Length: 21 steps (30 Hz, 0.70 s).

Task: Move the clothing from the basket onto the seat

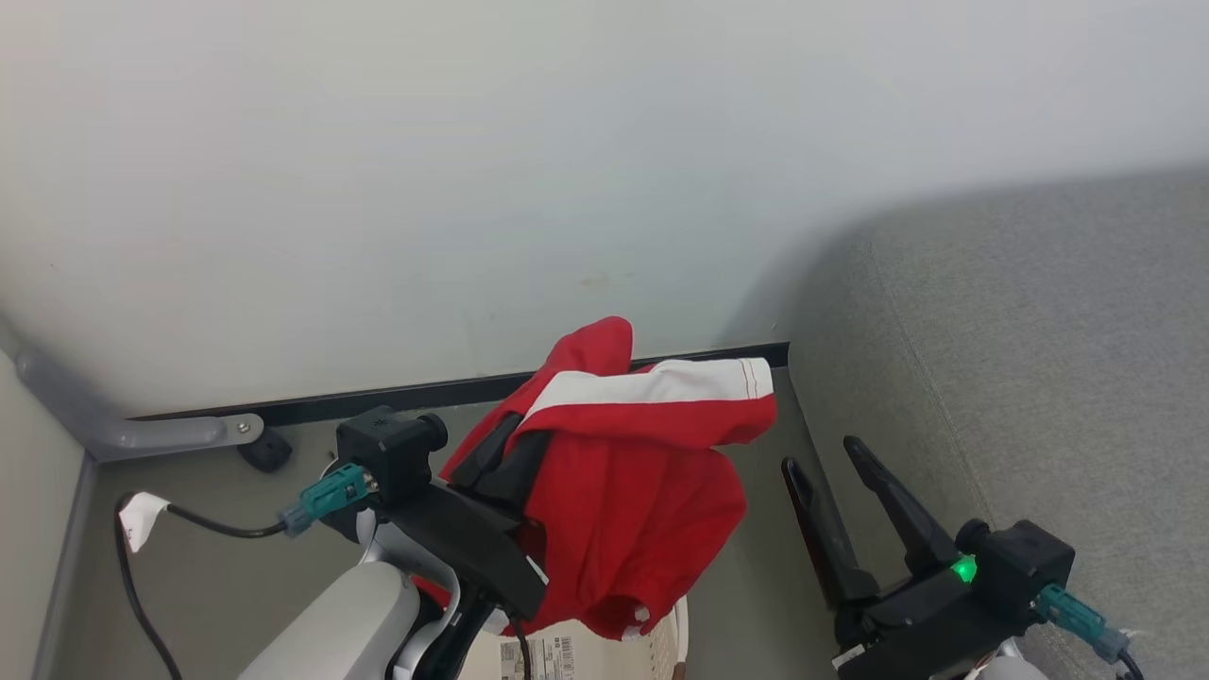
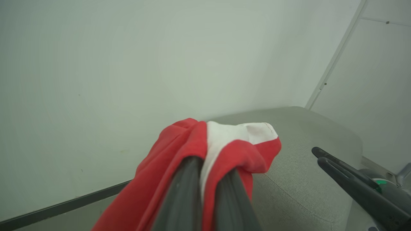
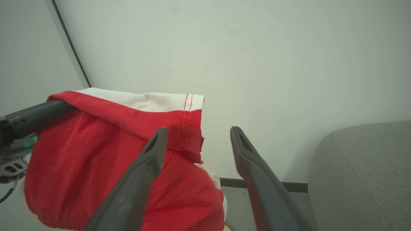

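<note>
Your left gripper is clamped on the red garment, which hangs above the basket. Your right gripper stands spread and empty. Carry the garment right, clear the seat edge, and release low.

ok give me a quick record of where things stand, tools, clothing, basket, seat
left tool: shut on the soft bright red fabric garment with a white stripe, raised
right tool: open, holding nothing
small cream-white perforated plastic basket: partly seen under the hanging garment
large grey woven-fabric seat cushion: on the robot's right, beside the right tool, against the pale wall
garment position: draped over the left tool, hanging in the air, not yet on the seat cushion
</note>
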Available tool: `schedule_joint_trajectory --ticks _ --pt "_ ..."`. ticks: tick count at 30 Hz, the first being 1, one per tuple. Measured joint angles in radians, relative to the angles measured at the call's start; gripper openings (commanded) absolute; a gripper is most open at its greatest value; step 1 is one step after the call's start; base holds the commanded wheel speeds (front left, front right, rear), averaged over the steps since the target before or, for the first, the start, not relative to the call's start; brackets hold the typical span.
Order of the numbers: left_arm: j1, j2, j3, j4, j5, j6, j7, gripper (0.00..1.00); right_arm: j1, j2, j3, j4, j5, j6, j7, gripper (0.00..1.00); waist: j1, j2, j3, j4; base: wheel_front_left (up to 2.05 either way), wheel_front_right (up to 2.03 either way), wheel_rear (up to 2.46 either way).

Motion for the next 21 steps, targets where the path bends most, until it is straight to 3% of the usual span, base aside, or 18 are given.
schedule_joint_trajectory --ticks 12,21 --pt "0.003 0.002 -0.021 -0.078 0.006 0.018 0.035 0.0 -0.099 -0.077 0.029 0.037 0.003 0.003 0.07 1.0 0.0 0.0 0.016 0.024 0.0 0.0 0.0" --pt "-0.003 -0.01 -0.038 -0.105 0.008 0.018 0.058 0.0 -0.186 -0.111 0.115 0.095 0.041 0.003 0.113 1.0 0.0 0.0 0.017 0.059 0.0 0.0 0.0"
